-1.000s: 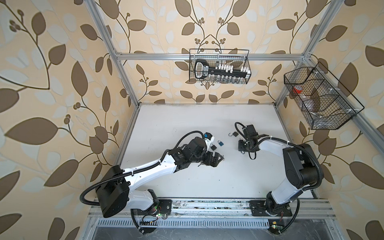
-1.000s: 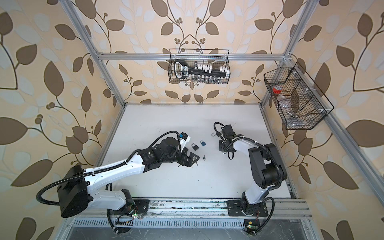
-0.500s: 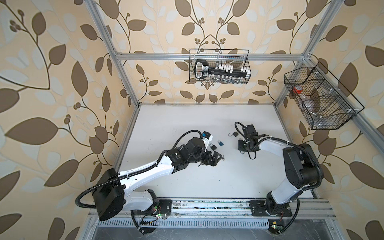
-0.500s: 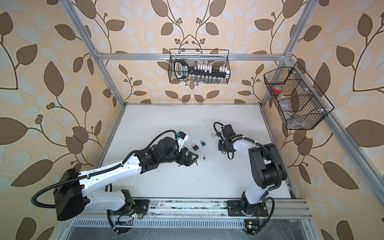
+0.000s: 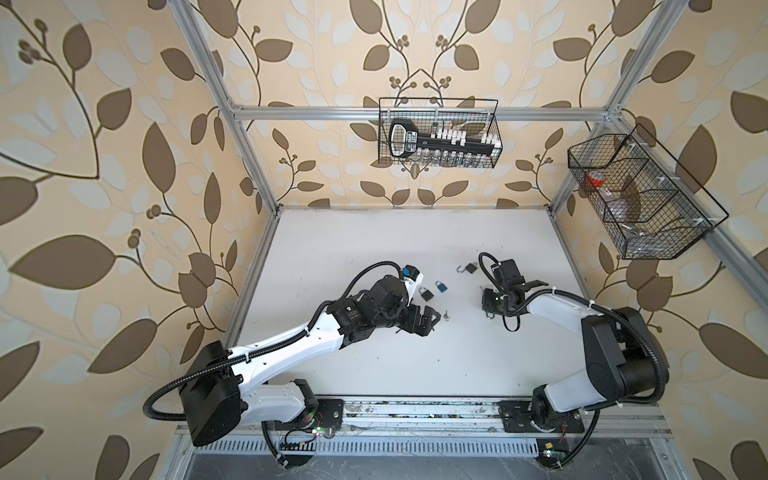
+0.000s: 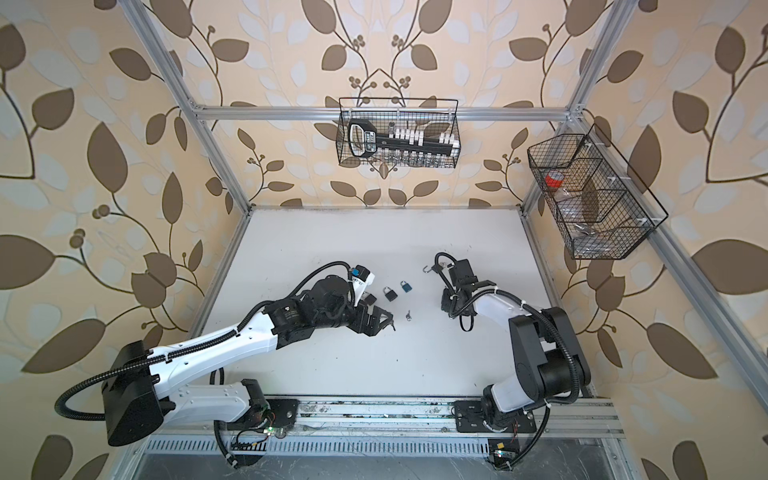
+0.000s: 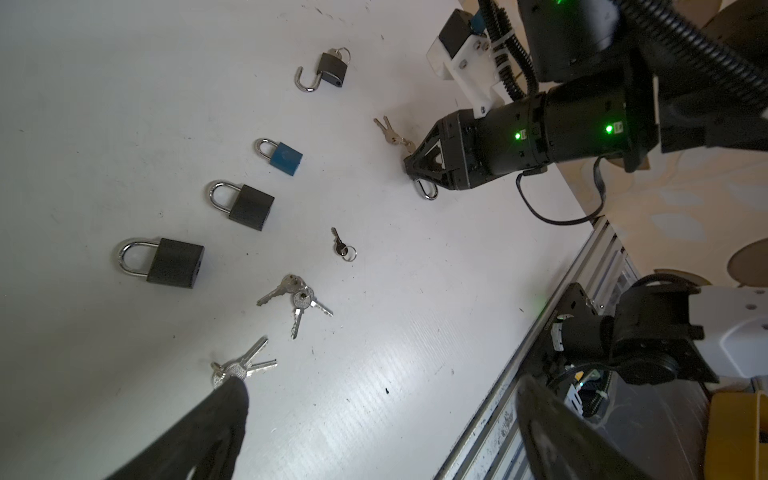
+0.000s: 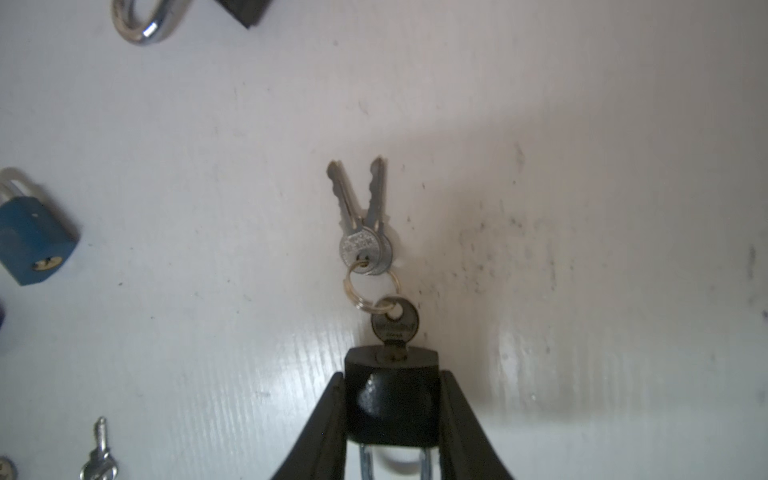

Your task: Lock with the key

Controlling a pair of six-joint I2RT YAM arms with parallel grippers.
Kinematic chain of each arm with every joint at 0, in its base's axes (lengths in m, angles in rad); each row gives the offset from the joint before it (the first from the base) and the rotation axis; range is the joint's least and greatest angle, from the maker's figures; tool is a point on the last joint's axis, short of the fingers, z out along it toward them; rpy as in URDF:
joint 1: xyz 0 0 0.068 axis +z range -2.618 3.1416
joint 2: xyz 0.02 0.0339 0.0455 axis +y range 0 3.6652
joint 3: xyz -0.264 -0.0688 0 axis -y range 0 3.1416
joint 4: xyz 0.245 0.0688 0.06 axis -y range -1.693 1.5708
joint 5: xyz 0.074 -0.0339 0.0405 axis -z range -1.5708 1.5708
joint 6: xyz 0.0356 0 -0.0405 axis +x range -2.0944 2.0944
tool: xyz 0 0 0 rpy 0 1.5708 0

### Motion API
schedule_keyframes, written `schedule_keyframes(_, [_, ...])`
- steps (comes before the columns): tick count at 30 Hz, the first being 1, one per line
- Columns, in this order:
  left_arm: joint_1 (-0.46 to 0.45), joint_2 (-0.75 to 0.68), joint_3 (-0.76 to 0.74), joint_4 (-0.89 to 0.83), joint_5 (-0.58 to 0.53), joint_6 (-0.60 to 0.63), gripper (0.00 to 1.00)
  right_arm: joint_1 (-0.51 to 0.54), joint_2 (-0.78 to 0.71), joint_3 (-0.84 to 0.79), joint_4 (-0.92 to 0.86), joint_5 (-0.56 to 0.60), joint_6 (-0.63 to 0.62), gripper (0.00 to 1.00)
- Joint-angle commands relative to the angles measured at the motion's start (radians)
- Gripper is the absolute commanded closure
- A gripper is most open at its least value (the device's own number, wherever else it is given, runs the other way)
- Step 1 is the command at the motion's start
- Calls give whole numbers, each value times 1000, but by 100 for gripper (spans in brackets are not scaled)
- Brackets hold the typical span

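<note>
two robot arms low over a white bench (image 5: pixel 374 249). right pincer (image 8: pixel 392 379) narrowed onto a small black padlock (image 8: pixel 390 405), clamped by its sides between both fingers, shackle running back between them. key (image 8: pixel 394 325) seated in the padlock's keyhole, head sticking out, a ring (image 8: pixel 371 286) and two spare keys (image 8: pixel 360 208) hanging from it and lying flat on the bench. all of this right of the bench's middle, near an open padlock (image 7: pixel 330 68). left pincer (image 7: pixel 380 384) spread wide, gripping nothing, one fingertip (image 7: pixel 228 403) over the head of a key bunch (image 7: pixel 249 365); touching or not, cannot tell. close by, a second key bunch (image 7: pixel 297 297), a single small key (image 7: pixel 340 245), two shut black padlocks (image 7: pixel 249 205) and a blue padlock (image 7: pixel 284 158), all flat on the bench and apart from one another.
</note>
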Motion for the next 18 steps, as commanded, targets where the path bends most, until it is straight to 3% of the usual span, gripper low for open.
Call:
schedule_keyframes(1, [-22,0,42,-23,14,45,1,-2,-37,-41,-10,-13,46,63])
schedule_keyframes(8, [-21,-44,-1,12,-27,-8,1,-1,-147,-96,-44,-69,77,42])
schedule_keyframes(18, [-18,-78,-18,-7,-67,-18,1,24,-141,-106,-36,-129,84,42])
